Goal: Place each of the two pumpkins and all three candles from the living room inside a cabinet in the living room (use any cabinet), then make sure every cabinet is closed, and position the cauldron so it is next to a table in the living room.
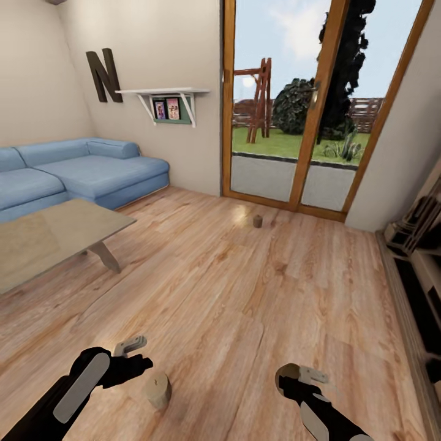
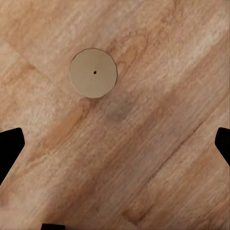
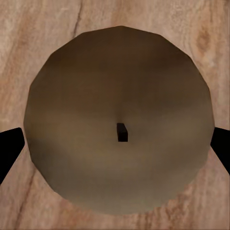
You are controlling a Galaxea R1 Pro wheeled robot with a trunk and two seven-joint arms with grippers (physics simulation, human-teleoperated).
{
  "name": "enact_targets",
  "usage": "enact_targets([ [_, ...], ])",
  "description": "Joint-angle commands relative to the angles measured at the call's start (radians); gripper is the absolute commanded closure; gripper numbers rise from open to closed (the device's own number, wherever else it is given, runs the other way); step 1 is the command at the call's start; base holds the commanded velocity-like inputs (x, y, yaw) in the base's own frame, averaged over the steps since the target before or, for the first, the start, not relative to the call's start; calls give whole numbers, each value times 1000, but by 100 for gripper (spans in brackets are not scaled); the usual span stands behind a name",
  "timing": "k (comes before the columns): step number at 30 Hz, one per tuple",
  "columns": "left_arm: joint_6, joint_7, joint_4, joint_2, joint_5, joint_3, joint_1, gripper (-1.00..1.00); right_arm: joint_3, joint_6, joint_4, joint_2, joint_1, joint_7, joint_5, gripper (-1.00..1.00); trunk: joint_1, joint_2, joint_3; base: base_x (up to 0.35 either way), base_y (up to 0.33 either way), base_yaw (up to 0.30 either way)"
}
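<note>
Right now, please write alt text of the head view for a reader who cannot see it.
A wooden living-room floor with two black robot arms: a cream candle stands beside the left hand, and the right hand is open over another. A third candle stands near the glass door; a blue sofa and low table are left.

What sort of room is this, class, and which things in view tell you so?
Most likely a living room: a blue L-shaped fabric sofa, a low pale wooden coffee table, and wood-framed glass patio doors opening onto a garden.
</note>
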Motion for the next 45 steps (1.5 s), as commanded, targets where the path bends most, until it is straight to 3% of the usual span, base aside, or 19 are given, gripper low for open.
enact_targets([
  [1, 0, 11, -1, 1, 10, -3, -1, -100, 9, -1, -2, -1, 0, -6, -8, 100, 0, 0, -1, 82, -65, 57],
  [8, 0, 11, -2, 0, 10, -3, -1, -100, 10, 26, -19, -3, 0, -6, -6, 100, 0, 0, -1, 20, -16, 14],
  [10, 0, 11, -3, -1, 10, -3, 0, -100, 11, 109, -69, -3, 0, -8, -6, 100, 0, 0, -1, 2, -1, 1],
  [13, 0, 11, -3, -1, 10, -3, -1, -100, 4, 372, -227, -2, 0, -35, -8, 100, 0, 0, -1, 0, 0, 0],
  [15, 0, 11, -3, -2, 10, -4, -1, -100, -1, 481, -315, -2, 0, -69, -13, 100, 0, 0, -1, 0, 0, 0],
  [16, 0, 11, -3, -2, 10, -4, -1, -100, -13, 570, -407, 1, 0, -110, -18, 100, 0, 0, -1, 0, 0, 0],
  [21, 0, 11, -4, -2, 10, -3, -1, -100, -88, 753, -625, 0, 0, -240, -20, 100, 0, 0, -1, 0, 0, 0],
  [26, 0, 11, -1, -2, 9, -3, -1, -100, -104, 796, -684, -2, 0, -278, -20, 100, 0, 0, -1, 64, 0, 0],
  [45, -1, 11, 6, -3, 10, -3, -1, -100, -106, 802, -689, -2, 0, -281, -21, 100, 0, 0, 0, 129, 55, 12],
])
